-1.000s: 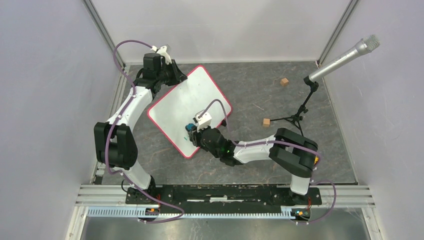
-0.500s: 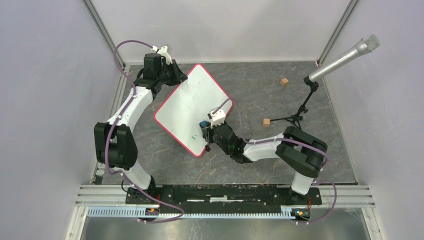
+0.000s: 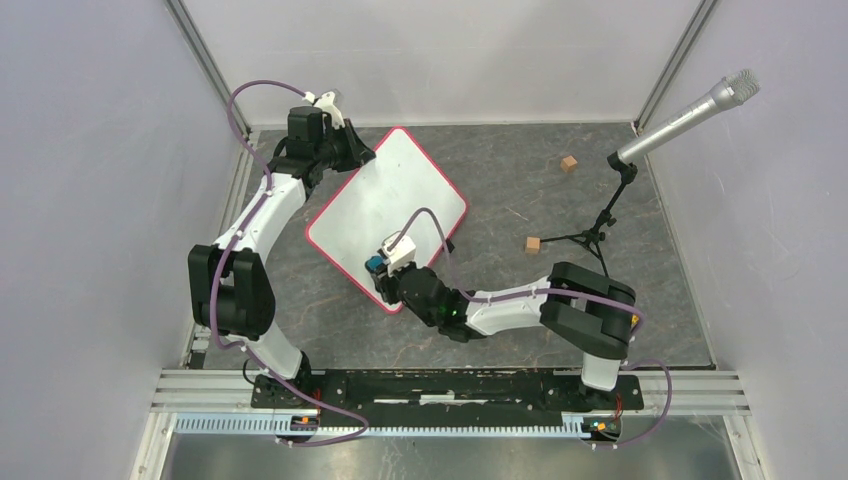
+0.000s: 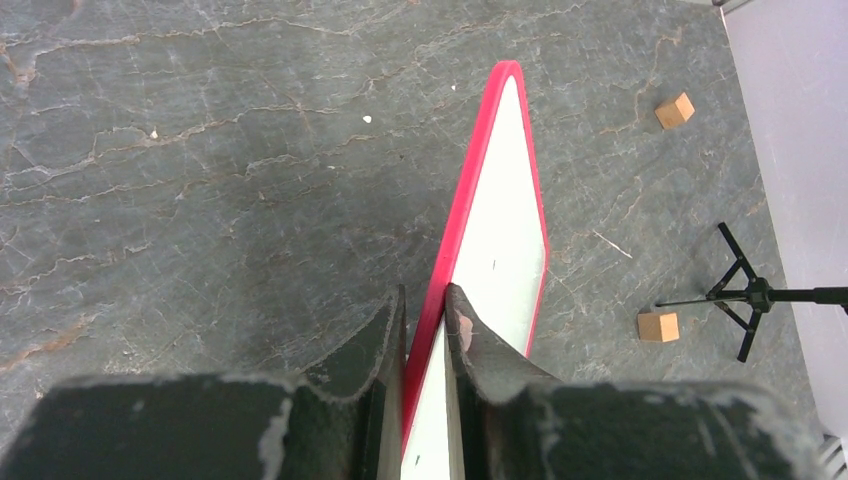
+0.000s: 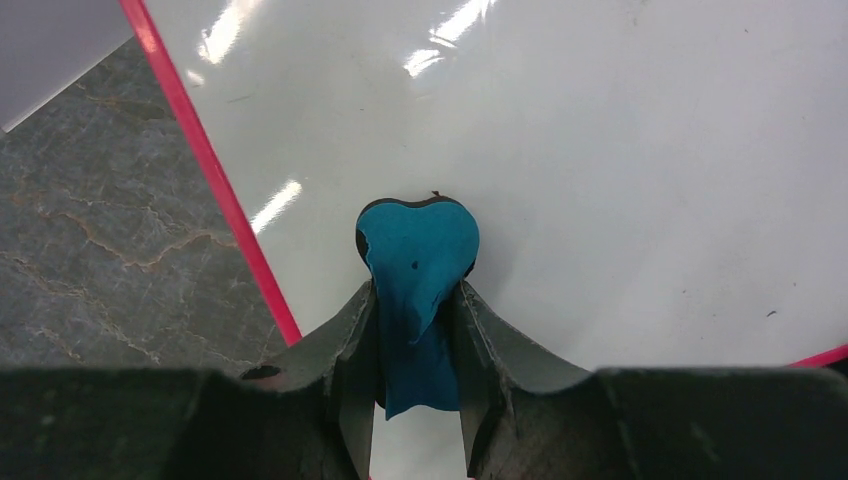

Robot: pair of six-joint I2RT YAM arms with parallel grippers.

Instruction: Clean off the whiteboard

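The whiteboard [image 3: 390, 205], white with a thin red rim, lies tilted on the grey table. My left gripper [image 3: 352, 158] is shut on its far left edge; the left wrist view shows the red rim [image 4: 470, 190] pinched between the jaws. My right gripper [image 3: 378, 272] is shut on a blue eraser [image 5: 418, 262] and presses it on the board's near corner, close to the red rim [image 5: 215, 190]. The board's surface [image 5: 620, 150] looks white and glossy in the right wrist view, with only tiny specks. No green writing shows.
Two small wooden cubes lie on the table, one [image 3: 568, 163] at the back right and one [image 3: 533, 244] near the middle right. A microphone [image 3: 690, 115] on a black tripod stand [image 3: 590, 237] stands at the right. Grey walls enclose the table.
My right gripper swept with the eraser across the board's near corner, right then back left. The small green mark near it is gone. The board shifted slightly. The left arm stayed put.
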